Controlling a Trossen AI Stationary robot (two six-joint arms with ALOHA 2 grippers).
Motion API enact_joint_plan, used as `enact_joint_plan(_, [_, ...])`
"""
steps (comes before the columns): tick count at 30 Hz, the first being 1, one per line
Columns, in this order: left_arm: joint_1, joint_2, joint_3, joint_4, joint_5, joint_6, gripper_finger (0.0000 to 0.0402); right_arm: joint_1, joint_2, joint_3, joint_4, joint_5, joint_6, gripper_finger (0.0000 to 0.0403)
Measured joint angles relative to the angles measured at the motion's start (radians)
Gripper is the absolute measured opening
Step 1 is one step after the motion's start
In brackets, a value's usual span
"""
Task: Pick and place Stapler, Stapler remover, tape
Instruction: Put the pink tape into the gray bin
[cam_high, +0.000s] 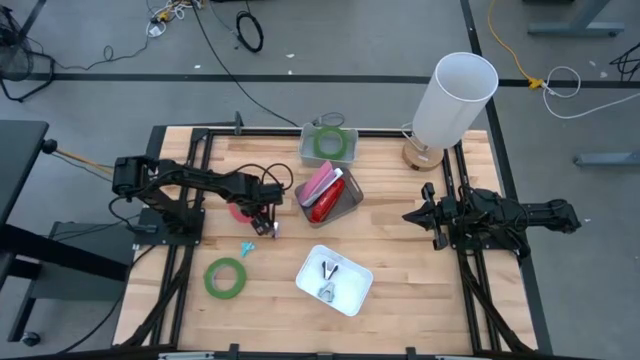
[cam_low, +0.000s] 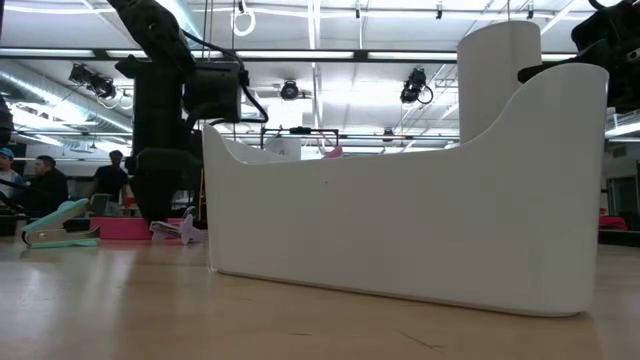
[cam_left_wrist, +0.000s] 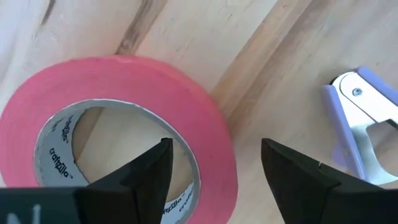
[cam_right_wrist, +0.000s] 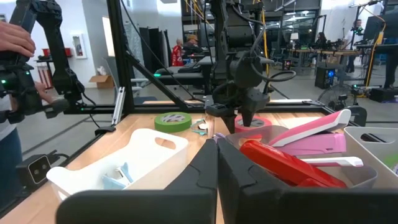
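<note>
At the bottom of the left wrist view, the left gripper (cam_left_wrist: 214, 165) stands open over the pink tape roll's (cam_left_wrist: 118, 134) wall, one finger inside the ring. A stapler remover (cam_left_wrist: 364, 127), I think, lies beside it. The right gripper (cam_high: 418, 215), closed and empty, waits mid-right in the high view.

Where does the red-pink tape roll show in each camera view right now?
High view: red-pink tape roll left of centre, mostly hidden under the left gripper.
Low view: far left, the flat pink band on the table below the dark arm.
Left wrist view: fills the picture's left, open jaws straddling its wall.
Right wrist view: small, mid-picture, under the left gripper.
Shared landmark: the left gripper directly above it.
</note>
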Motion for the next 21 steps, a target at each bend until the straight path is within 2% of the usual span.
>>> enact_joint_plan(11, [0.0, 0.0, 0.0, 0.019, 0.004, 0.001, 0.0183, 0.0, 0.0, 0.0, 0.0, 0.0, 0.0, 0.0002])
enact_joint_plan(21, [0.0, -0.001, 0.0, 0.02, 0.004, 0.006, 0.0158, 0.0, 0.0, 0.0, 0.0, 0.0, 0.0, 0.0002])
